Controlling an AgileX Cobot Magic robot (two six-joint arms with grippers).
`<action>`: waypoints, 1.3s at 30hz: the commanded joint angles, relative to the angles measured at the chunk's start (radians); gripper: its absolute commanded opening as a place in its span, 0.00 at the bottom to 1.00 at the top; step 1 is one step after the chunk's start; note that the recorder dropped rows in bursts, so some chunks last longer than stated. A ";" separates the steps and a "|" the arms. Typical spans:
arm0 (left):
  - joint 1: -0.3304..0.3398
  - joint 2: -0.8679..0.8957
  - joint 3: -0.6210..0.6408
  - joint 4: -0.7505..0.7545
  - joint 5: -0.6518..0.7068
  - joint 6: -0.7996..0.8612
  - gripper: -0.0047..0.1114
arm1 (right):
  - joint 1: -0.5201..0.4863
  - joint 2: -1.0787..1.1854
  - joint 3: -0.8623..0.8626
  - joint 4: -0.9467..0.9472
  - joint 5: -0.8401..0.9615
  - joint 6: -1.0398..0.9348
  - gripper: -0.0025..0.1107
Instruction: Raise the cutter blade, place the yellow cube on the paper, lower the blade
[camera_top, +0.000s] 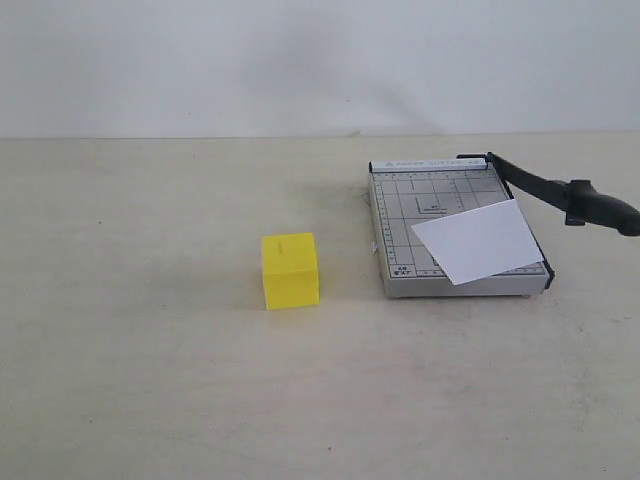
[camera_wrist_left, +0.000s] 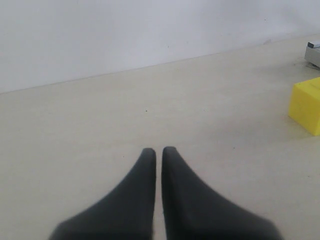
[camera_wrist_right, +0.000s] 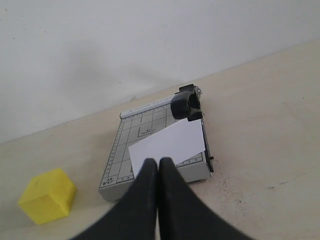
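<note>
**Left claw.** The left claw (camera_wrist_left: 158, 150) shows only in its wrist view. Its two dark fingers (camera_wrist_left: 142, 200) are pressed together with a hairline seam between them and pinch nothing. It hangs over bare counter (camera_top: 150, 380), with the cube at the edge of that view, well apart from the tips.

**Cube.** The cube (camera_top: 290, 270) sits flat on the counter, left of the trimmer and apart from it. It rests square on one face. Nothing touches it.

**Trimmer.** The trimmer (camera_top: 420, 200) lies flat on the counter, right of centre, with its grey gridded board facing up.

**Paper.** The paper (camera_top: 478, 240) lies on the near right part of the board, skewed to the grid. One corner reaches the cutting side, and the far left part of the grid is uncovered.

**Blade.** The blade (camera_top: 530, 180) is hinged at the far right corner of the board. It stands lifted off the board, and its thick handle (camera_top: 605, 208) is in the air out past the board's right side.

**Right claw.** The right claw (camera_wrist_right: 158, 161) shows only in its wrist view. Its fingers (camera_wrist_right: 172, 205) are pressed together and pinch nothing. The tips point toward the trimmer's near edge, with the paper just beyond them. They do not touch the board.
</note>
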 joint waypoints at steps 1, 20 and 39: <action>0.003 -0.003 -0.002 -0.004 -0.011 -0.005 0.08 | -0.001 -0.001 0.000 -0.007 0.037 -0.014 0.02; 0.003 -0.003 -0.002 -0.004 -0.011 -0.005 0.08 | -0.001 -0.001 0.000 -0.009 -0.012 -0.003 0.02; 0.003 -0.003 -0.002 -0.004 -0.011 -0.005 0.08 | -0.001 -0.001 0.000 -0.030 -0.006 -0.250 0.02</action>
